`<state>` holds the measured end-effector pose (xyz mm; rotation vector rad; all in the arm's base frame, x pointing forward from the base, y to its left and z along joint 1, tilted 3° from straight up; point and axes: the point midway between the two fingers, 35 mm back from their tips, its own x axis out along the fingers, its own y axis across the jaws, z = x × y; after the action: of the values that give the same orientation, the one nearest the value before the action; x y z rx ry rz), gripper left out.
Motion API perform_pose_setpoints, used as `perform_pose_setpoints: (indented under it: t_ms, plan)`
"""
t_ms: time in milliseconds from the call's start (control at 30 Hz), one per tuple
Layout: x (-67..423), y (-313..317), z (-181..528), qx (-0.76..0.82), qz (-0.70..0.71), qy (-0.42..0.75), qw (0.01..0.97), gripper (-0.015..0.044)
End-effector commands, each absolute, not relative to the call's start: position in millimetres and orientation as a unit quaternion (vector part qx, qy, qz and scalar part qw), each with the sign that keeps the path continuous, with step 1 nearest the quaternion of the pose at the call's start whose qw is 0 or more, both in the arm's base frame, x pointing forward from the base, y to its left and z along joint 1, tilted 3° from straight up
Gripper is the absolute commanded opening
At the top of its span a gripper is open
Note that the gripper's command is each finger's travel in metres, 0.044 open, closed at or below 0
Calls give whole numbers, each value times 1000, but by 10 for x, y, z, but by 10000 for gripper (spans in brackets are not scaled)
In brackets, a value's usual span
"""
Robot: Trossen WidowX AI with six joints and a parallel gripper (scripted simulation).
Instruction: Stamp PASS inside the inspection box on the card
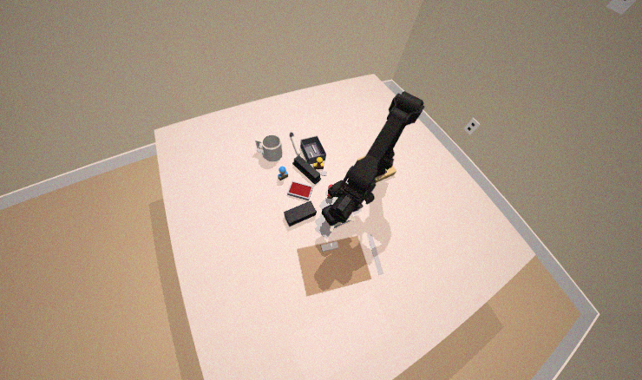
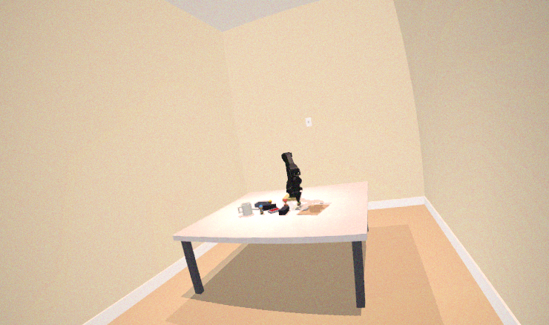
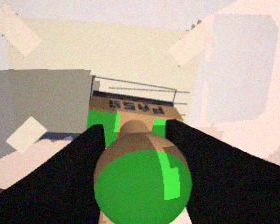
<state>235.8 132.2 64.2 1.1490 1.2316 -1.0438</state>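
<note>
My gripper [image 1: 331, 220] [image 2: 297, 202] [image 3: 135, 132] is shut on the PASS stamp [image 3: 141, 188], which has a green round knob and a wooden neck. In the wrist view the stamp's base [image 3: 132, 106] shows upside-down lettering and hangs over a cream card [image 3: 138, 46] taped at its corners. The thin outline of the inspection box [image 3: 139, 86] lies just beyond the base. I cannot tell whether the stamp touches the card. The red ink pad [image 1: 299, 189] lies to the left of the gripper, with a black closed case [image 1: 299, 212] below it.
A blue-knobbed stamp [image 1: 282, 172], a yellow-knobbed stamp [image 1: 319, 161] and a red-knobbed stamp stand near the pad. A grey mug [image 1: 271, 147], a dark tray [image 1: 312, 148] and a black bar [image 1: 306, 169] sit behind. A brown mat [image 1: 342, 276] lies in front.
</note>
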Motion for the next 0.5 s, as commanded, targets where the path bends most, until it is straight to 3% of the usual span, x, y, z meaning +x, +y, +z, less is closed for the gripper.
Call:
perform_pose_setpoints:
  t_ms: [0,467]
  plan:
    - [2352,1313,602,485,-443,518,548,0]
    - [2351,1312,565,484,-443,518,548,0]
